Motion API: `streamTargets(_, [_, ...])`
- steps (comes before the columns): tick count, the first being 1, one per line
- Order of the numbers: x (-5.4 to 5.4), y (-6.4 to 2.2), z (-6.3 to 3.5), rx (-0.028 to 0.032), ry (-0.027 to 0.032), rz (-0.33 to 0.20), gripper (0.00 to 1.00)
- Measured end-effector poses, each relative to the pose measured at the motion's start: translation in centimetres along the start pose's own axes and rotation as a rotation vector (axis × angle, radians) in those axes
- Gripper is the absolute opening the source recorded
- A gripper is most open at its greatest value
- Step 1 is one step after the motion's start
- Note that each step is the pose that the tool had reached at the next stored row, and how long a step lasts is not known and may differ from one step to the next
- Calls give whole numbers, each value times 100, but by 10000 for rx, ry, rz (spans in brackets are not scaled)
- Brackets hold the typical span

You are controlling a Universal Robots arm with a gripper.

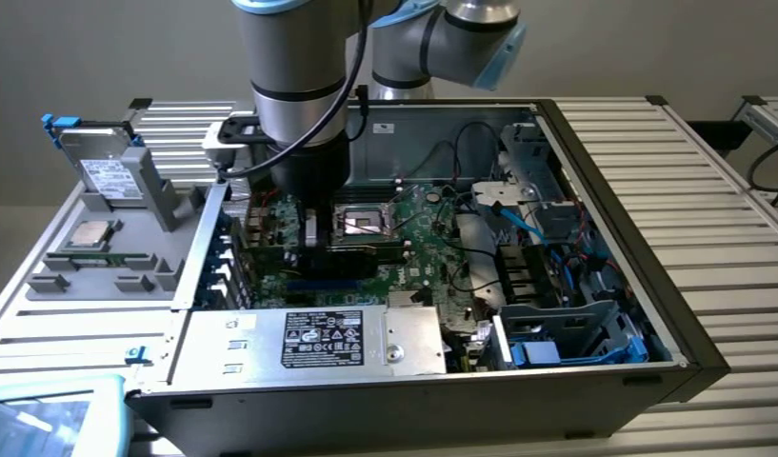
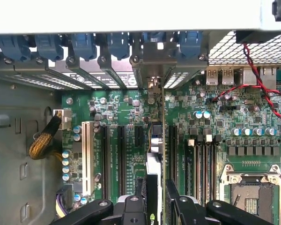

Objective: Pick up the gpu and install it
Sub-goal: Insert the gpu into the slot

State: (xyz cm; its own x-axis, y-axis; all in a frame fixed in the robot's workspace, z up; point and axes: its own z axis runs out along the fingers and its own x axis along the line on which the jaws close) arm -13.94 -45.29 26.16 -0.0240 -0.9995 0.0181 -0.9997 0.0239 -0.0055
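Open desktop case seen from the exterior view, with my arm reaching down into it over the green motherboard. The gripper hangs just toward the exterior view's left of the CPU socket, and the gpu shows as a dark bar at its tip, low over the board. The power supply lies along the near wall of the case. Outside the case, on the exterior view's left, a grey tray carries a hard drive and a loose processor.

In the wrist view I look straight down the gripper. Its fingers are closed onto the gpu, one against each face. The card stands on edge, upright, over the motherboard. It lies between black expansion slots on one side and the memory slots on the other, and its metal bracket meets the rear slot openings under the blue retention clips. I cannot tell whether the card's edge is seated in a slot. A white slot lies well apart from it, and the CPU socket sits beyond the memory slots
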Motion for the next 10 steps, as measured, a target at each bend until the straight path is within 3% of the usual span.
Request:
streamTargets(8, [0, -13, 0, -26, -3, 6, 27])
streamTargets(10, [2, -15, 2, -42, -41, 9, 27])
